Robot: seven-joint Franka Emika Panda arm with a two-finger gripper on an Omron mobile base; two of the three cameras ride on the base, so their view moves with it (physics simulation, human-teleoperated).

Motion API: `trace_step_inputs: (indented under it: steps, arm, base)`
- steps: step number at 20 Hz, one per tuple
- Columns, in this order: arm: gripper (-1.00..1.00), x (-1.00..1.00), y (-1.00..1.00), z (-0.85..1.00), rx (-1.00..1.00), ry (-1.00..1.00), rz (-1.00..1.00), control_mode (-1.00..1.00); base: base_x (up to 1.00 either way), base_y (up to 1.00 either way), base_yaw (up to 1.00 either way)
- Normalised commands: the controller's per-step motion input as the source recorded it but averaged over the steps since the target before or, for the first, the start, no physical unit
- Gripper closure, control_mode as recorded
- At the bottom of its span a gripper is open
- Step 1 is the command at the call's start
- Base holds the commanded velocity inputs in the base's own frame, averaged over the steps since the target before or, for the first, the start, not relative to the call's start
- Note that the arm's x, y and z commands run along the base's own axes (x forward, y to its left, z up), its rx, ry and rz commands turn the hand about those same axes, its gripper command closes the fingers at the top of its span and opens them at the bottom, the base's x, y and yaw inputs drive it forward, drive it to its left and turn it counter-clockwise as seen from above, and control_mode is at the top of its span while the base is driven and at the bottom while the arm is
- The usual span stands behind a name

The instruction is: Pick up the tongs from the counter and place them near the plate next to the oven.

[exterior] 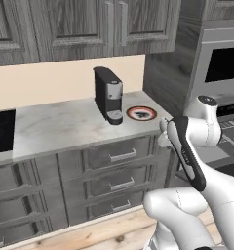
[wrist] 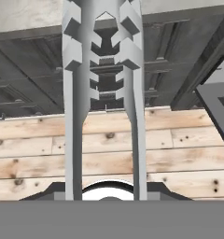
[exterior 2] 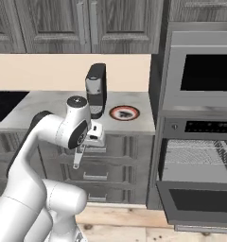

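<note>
Silver-grey tongs [wrist: 104,93] run up the hand view, two arms with toothed tips, over the wooden floor and the drawer fronts. In the right base view the tongs [exterior 2: 77,157] hang down from my gripper [exterior 2: 88,140], which is shut on them. The gripper is off the counter [exterior 2: 44,106], in front of its drawers and higher than its front edge. The plate [exterior 2: 124,113] with red ring and black centre lies on the counter's right end, up and right of the gripper, beside the oven [exterior 2: 200,80]. From the left base, the plate [exterior: 141,113] sits just behind my hand.
A black coffee machine [exterior 2: 96,87] stands just left of the plate. The oven's lower door [exterior 2: 200,201] is folded open with a wire rack [exterior 2: 198,151] showing, jutting out to the right of my arm. A black stovetop [exterior: 2,129] occupies the counter's left end.
</note>
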Motion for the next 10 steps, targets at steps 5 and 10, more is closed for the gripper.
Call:
trace_step_inputs:
  steps: [5,10]
  arm:
    - [1.0,0.0,0.0,0.0,0.0,0.0,0.0,1.0]
    - [1.0,0.0,0.0,0.0,0.0,0.0,0.0,1.0]
  base:
    - [0.35,-0.05,-0.25]
    - [0.54,-0.1,-0.23]
